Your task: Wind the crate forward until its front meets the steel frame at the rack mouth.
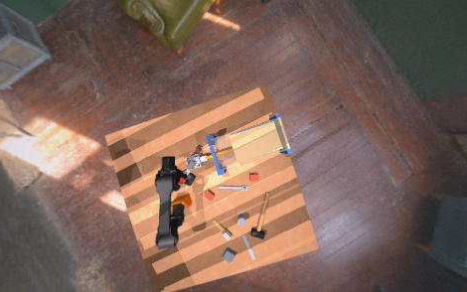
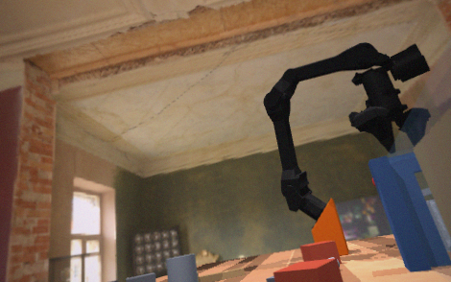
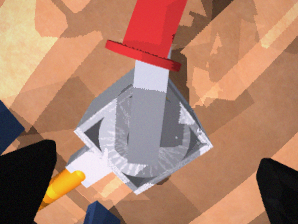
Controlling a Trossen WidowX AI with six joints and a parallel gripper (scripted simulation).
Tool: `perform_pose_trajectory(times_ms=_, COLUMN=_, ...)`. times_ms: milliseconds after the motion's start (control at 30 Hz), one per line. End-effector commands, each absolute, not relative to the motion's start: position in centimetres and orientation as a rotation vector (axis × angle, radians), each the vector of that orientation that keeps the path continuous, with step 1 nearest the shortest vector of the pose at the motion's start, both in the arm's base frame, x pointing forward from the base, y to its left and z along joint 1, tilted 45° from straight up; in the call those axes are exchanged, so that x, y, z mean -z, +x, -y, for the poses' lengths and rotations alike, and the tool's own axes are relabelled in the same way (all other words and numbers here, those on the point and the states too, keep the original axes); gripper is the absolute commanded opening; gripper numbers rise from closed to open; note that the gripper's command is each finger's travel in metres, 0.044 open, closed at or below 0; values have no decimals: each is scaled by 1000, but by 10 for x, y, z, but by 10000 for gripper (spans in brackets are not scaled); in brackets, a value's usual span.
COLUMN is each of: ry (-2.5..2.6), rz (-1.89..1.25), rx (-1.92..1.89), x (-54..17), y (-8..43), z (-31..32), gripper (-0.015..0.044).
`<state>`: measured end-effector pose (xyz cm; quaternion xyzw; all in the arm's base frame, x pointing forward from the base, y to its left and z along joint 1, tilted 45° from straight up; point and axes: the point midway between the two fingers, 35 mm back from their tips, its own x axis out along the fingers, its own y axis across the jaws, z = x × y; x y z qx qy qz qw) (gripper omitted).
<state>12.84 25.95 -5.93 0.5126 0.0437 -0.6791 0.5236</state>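
Observation:
The pale crate (image 1: 254,143) lies inside the clear-panelled cubby. Its front edge stands back from the blue frame (image 1: 216,155) (image 2: 407,216) at the mouth, with a gap between. An orange strap (image 1: 226,152) (image 3: 62,187) runs from the crate to the grey winch (image 1: 194,161) (image 3: 111,145). The winch handle, a grey crank bar (image 3: 147,120) with a red grip (image 3: 155,25), lies across the top of the winch; its key and the hole are hidden beneath the bar. My gripper (image 2: 399,139) (image 3: 161,162) is open and empty, pointing down above the winch, fingers either side and clear of the handle.
An orange wedge (image 1: 183,201) (image 2: 330,230) stands near the arm. Red blocks (image 1: 253,177) (image 1: 209,195) and a wrench (image 1: 233,188) lie beside the cubby. A hammer (image 1: 263,214), brush (image 1: 223,229), grey cylinder (image 1: 241,219), flat bar (image 1: 248,247) and grey block (image 1: 229,255) are farther off.

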Motion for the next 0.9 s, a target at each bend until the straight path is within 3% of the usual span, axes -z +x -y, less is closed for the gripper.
perform_pose_trajectory(times_ms=0, ry=1208, rz=-91, rx=1626, x=81, y=131, z=-234, gripper=440)
perform_pose_trajectory(times_ms=867, ry=1207, rz=-89, rx=1625, x=120, y=135, z=-194, gripper=440)
